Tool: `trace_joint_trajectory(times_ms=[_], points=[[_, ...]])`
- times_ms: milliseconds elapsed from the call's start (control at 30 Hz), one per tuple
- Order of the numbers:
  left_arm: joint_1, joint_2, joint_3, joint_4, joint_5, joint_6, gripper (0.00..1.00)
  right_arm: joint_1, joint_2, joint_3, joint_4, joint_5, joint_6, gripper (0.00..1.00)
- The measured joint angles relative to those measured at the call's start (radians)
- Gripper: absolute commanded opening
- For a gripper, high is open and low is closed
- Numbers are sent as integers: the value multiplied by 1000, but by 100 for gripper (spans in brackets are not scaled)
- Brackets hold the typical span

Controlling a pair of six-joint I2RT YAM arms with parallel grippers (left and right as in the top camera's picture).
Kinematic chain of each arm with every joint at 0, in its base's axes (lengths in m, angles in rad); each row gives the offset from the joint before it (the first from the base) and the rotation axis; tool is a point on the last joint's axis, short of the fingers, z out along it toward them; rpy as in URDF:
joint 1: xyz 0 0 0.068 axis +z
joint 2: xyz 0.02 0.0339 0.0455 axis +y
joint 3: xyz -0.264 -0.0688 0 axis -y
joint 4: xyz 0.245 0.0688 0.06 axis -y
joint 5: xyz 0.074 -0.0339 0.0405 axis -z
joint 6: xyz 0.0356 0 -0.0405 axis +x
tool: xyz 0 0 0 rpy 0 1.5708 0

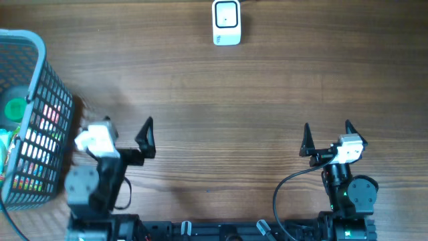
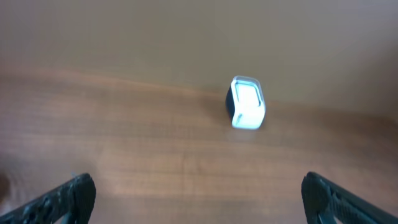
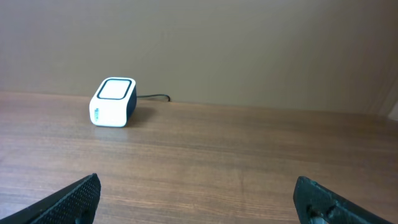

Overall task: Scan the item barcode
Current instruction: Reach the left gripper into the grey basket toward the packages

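Though well apart from scanner (image 1: pixel 227 22), item-filled basket (image 1: pixel 50 144) beside left arm (image 1: pixel 100 171).

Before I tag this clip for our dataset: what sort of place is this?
Probably a mock checkout bench: a small white box-shaped barcode scanner on a brown wood-grain tabletop, and a grey plastic mesh basket of colourful items at its edge.

Open table (image 1: pixel 221 114) toward scanner (image 1: pixel 227 23), basket (image 1: pixel 47 127) crowding left
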Motion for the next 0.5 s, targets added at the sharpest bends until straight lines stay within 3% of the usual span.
trace_joint_trajectory(times_ms=[200,300,367,500], points=[[0,401,491,-346,-6,-21,100,0,2,0,-1,0,0,100],[0,515,689,-512,17,-24,100,0,2,0,0,0,0,100],[0,562,750,-613,46,-24,100,0,2,0,0,0,0,100],[0,634,753,-673,52,-24,100,0,2,0,0,0,0,100]])
